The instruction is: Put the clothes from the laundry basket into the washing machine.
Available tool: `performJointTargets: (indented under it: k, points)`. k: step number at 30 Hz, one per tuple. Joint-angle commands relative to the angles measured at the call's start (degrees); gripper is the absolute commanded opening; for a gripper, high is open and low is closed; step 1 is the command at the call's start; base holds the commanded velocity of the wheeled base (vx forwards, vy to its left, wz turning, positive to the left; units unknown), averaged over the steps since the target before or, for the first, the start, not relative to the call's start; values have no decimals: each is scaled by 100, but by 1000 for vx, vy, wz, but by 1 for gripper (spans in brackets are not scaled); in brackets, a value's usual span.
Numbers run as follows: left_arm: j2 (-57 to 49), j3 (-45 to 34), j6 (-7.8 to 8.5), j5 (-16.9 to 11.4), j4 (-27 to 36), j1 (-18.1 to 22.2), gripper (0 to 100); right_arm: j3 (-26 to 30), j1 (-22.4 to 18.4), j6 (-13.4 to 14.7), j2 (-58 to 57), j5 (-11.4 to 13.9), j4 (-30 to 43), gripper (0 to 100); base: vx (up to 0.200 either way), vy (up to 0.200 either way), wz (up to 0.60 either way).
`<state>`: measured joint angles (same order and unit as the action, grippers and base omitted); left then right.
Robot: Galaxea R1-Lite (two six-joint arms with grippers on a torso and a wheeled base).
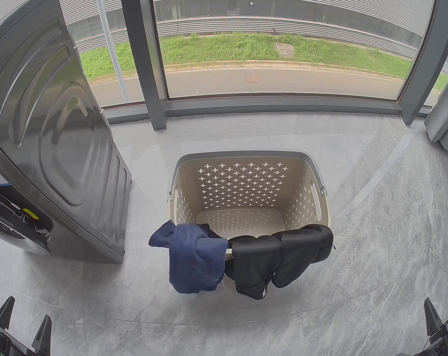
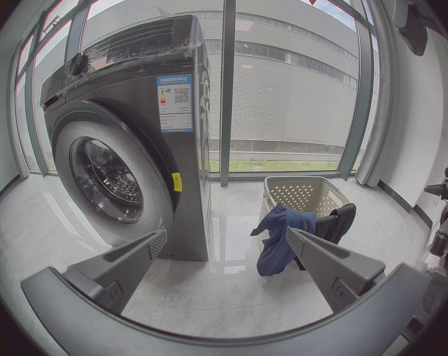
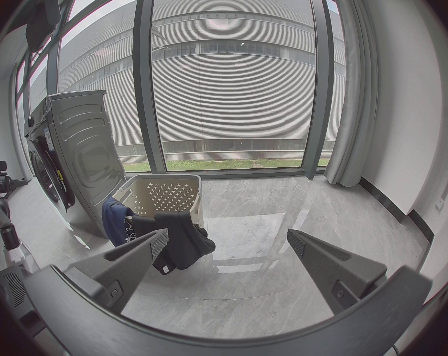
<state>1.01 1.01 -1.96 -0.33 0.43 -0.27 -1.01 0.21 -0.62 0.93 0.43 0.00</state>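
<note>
The task looks not yet begun: the blue garment (image 1: 194, 258) and the black garment (image 1: 278, 255) hang over the near rim of the laundry basket (image 1: 248, 155), near the washing machine (image 1: 51, 139), whose door is perhaps open, while the left gripper (image 2: 225, 236) and the right gripper (image 3: 226, 238) are spread wide and empty.

You have a beige laundry basket (image 1: 247, 186) with star-shaped holes standing upright on the floor. A blue garment (image 1: 194, 258) and a black garment (image 1: 278, 258) hang side by side over its near rim, touching. The blue one is nearer the grey front-loading washing machine (image 1: 61, 134), which stands just left of the basket. Its drum (image 2: 108, 181) shows through the round port; the door is possibly open.
</note>
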Motion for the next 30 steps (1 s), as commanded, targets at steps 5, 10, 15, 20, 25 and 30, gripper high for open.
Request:
performJointTargets:
  k: [5, 10, 15, 20, 25, 30]
  points:
    - [-92, -92, 3, -2, 1, 0, 100, 101, -3, -8, -93, 1, 0, 100, 0, 0, 360]
    - [-84, -92, 3, -2, 1, 0, 100, 101, 6, 1, -93, 1, 0, 100, 0, 80, 0]
    - [-92, -92, 3, -2, 1, 0, 100, 101, 6, 1, -93, 1, 0, 100, 0, 200, 0]
    - [-84, -92, 3, -2, 1, 0, 100, 101, -3, -8, -93, 1, 0, 100, 0, 200, 0]
    - [-92, -92, 3, -2, 1, 0, 100, 101, 6, -8, -93, 1, 0, 100, 0, 200, 0]
    - [-84, -92, 3, -2, 1, 0, 100, 101, 6, 1, -93, 1, 0, 100, 0, 160, 0]
